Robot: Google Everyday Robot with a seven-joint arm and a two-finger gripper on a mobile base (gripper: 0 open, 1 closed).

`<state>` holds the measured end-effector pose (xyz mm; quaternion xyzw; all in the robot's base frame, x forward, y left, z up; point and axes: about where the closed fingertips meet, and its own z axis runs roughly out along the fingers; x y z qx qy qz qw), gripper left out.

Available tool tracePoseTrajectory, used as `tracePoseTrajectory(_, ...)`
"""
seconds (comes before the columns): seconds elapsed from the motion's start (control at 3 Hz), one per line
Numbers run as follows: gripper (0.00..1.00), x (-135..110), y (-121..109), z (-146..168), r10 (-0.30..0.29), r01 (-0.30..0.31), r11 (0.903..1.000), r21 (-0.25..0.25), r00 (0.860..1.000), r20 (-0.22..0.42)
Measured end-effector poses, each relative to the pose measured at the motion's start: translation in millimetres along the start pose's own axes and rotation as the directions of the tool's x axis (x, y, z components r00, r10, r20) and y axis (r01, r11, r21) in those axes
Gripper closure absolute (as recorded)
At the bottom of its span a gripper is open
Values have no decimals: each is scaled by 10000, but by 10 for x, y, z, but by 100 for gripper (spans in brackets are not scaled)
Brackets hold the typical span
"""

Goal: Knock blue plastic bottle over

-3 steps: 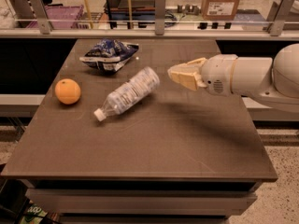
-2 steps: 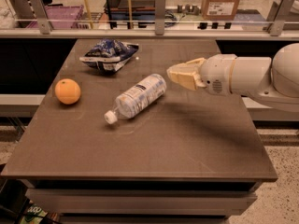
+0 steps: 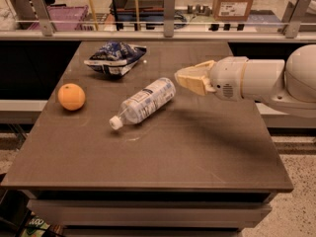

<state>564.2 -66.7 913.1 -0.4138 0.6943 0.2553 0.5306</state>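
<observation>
The blue plastic bottle (image 3: pixel 145 101) lies on its side on the brown table (image 3: pixel 197 152), its white cap pointing to the front left and its base to the back right. My gripper (image 3: pixel 183 77) hangs just to the right of the bottle's base, a little above the tabletop, its cream fingers pointing left. It holds nothing. The white arm reaches in from the right edge.
An orange (image 3: pixel 71 96) sits at the table's left side. A blue-and-white snack bag (image 3: pixel 114 58) lies at the back left. A railing and shelves with boxes run behind the table.
The bottle has rolled or slid toward the front right and come to rest on the table. The gripper has stayed almost still.
</observation>
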Motion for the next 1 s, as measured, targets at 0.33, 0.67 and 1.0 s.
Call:
tracePoseTrajectory(0.33, 15, -14, 17, 15, -25, 25, 10000, -34, 10000, 3)
tracePoseTrajectory(0.67, 0, -27, 32, 28, -49, 49, 10000, -66, 10000, 5)
tracePoseTrajectory(1.0, 0, -27, 32, 28, -49, 49, 10000, -66, 10000, 5)
